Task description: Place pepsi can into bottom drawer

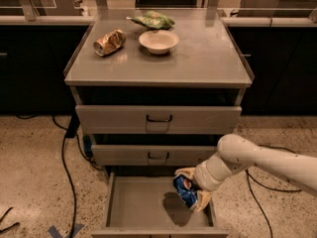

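Blue pepsi can hangs tilted in the end effector, which is clamped around it above the right half of the open bottom drawer, near its right wall
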{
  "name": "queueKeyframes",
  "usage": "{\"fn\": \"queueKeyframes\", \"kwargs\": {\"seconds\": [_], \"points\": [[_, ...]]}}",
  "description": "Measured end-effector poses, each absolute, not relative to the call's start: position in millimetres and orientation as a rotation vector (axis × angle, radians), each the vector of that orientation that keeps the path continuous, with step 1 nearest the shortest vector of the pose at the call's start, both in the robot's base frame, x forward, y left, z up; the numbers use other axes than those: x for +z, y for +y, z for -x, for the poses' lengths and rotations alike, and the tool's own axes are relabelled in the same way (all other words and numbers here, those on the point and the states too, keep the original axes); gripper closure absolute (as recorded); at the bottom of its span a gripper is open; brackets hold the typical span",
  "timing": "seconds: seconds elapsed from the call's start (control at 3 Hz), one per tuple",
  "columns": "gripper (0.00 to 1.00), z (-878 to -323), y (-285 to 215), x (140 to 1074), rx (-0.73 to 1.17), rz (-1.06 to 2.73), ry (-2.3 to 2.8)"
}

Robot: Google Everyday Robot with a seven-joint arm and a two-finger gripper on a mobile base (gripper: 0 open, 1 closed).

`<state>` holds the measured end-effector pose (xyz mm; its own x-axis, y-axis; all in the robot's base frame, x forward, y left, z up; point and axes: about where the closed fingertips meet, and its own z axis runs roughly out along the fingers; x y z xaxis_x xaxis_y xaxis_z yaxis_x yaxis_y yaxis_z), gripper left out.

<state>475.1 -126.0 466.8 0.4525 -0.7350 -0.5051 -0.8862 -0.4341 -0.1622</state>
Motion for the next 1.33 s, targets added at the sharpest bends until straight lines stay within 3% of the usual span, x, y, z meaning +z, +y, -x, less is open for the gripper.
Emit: {"fn": "queueKeyframes", "kwargs": {"seconds": [1.33], "points": [[1.00, -468, -82, 304, 0.386, 2.513, 1.551]]}}
